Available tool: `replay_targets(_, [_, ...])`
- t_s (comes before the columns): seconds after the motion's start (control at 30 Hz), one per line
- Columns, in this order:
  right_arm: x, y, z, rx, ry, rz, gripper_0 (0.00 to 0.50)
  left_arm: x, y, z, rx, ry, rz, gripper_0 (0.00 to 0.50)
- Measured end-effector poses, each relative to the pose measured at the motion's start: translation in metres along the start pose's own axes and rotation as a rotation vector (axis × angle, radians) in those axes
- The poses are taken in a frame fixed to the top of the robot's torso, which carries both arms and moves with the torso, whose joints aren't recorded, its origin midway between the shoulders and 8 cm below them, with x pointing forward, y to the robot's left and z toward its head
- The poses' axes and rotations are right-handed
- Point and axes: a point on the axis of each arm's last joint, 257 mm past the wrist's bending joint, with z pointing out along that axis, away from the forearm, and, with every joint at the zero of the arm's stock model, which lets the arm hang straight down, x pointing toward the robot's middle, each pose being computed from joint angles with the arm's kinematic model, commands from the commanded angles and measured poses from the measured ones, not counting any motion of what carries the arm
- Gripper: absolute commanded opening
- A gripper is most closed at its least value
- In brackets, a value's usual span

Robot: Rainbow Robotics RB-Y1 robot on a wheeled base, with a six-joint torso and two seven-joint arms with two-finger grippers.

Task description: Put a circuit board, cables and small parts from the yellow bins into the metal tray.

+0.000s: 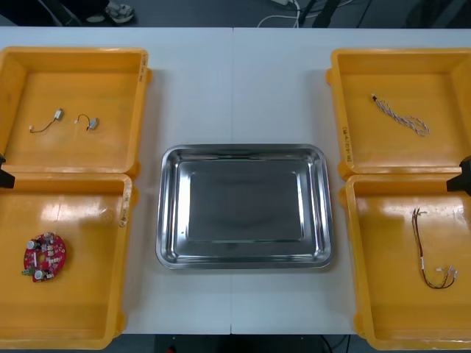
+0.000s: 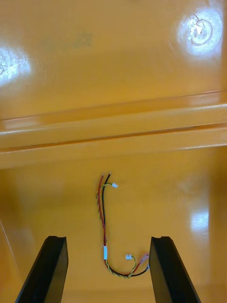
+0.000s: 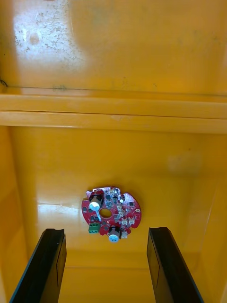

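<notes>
A round red circuit board (image 1: 45,257) (image 3: 110,213) lies in the near left yellow bin (image 1: 73,323). My left gripper (image 3: 107,265) hangs open above that bin, the board just ahead of its fingers. A red and yellow cable (image 1: 431,257) (image 2: 113,227) lies in the near right bin (image 1: 390,323); my right gripper (image 2: 109,267) stands open over it, the cable's curled end between the fingers. The far left bin (image 1: 110,73) holds two small metal parts (image 1: 56,115) (image 1: 92,123). A twisted white cable (image 1: 401,115) rests in the far right bin (image 1: 353,81). The metal tray (image 1: 243,261) sits in the middle, bare and shiny.
Raised bin walls (image 2: 113,128) (image 3: 113,113) cross ahead of each gripper between near and far bins. Black arm parts show at the table's left edge (image 1: 4,175) and right edge (image 1: 464,176). White table (image 1: 235,88) runs between the bins and beyond the tray.
</notes>
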Motion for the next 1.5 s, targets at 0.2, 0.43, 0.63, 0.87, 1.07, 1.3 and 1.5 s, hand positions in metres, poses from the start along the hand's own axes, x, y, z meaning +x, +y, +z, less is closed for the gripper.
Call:
replay_targets(0.2, [0.0, 0.0, 0.0, 0.0, 0.0, 0.0, 0.5, 0.0, 0.0, 0.0, 0.0, 0.0, 0.0, 0.5])
replay_targets(0.43, [0.0, 0.0, 0.0, 0.0, 0.0, 0.0, 0.5, 0.0, 0.0, 0.0, 0.0, 0.0, 0.0, 0.5])
replay_targets(0.63, [-0.009, 0.002, -0.003, -0.01, -0.034, 0.002, 0.5, 0.0, 0.0, 0.0, 0.0, 0.0, 0.0, 0.5])
replay_targets(0.87, [-0.017, 0.001, -0.008, -0.014, -0.064, 0.007, 0.5, 0.01, -0.001, 0.004, 0.009, 0.028, -0.001, 0.5])
replay_targets(1.07, [-0.016, 0.001, -0.008, -0.013, -0.062, 0.008, 0.5, 0.013, -0.007, 0.002, 0.036, 0.042, 0.016, 0.5])
replay_targets(1.3, [-0.002, -0.004, -0.001, -0.006, -0.034, 0.013, 0.5, 0.013, -0.001, -0.002, 0.022, 0.044, 0.123, 0.5])
replay_targets(1.5, [0.018, -0.005, 0.006, -0.006, -0.017, 0.005, 0.5, 0.018, 0.004, -0.001, 0.022, 0.051, 0.394, 0.5])
